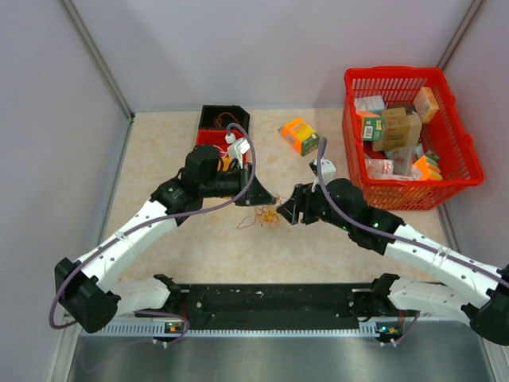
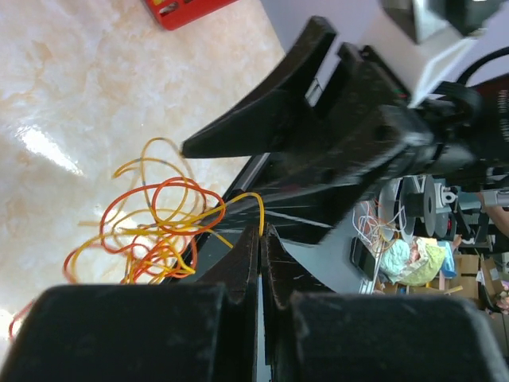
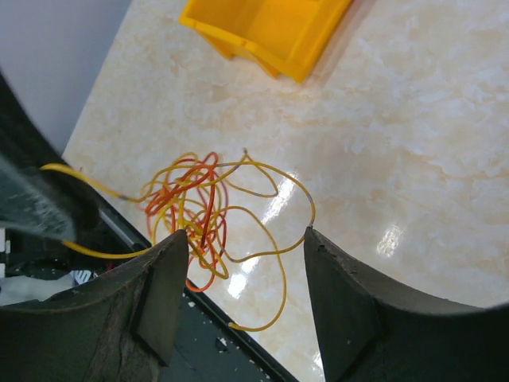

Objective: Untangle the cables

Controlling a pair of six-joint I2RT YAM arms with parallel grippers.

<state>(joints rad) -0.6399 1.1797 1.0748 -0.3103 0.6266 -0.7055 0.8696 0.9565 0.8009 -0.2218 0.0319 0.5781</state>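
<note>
The cables [image 1: 265, 216] are a small clump of thin orange, yellow and red wires hanging from my left gripper above the marble table, between my two grippers. In the left wrist view the cables [image 2: 155, 227] loop beside my left gripper [image 2: 262, 232], which is shut on one yellow wire that arcs up from its tips. In the right wrist view the cables [image 3: 199, 205] hang just ahead of my right gripper [image 3: 246, 236], which is open, its fingers [image 3: 171, 255] on either side of a yellow loop. In the top view my left gripper [image 1: 256, 193] and right gripper [image 1: 288, 208] flank the clump.
A red basket [image 1: 465, 155] full of boxes stands at the right. An orange box [image 1: 299, 135] lies behind the clump. A red-and-black bin [image 1: 211, 122] sits at the back. A yellow tray [image 3: 266, 32] shows in the right wrist view. Grey walls enclose the table.
</note>
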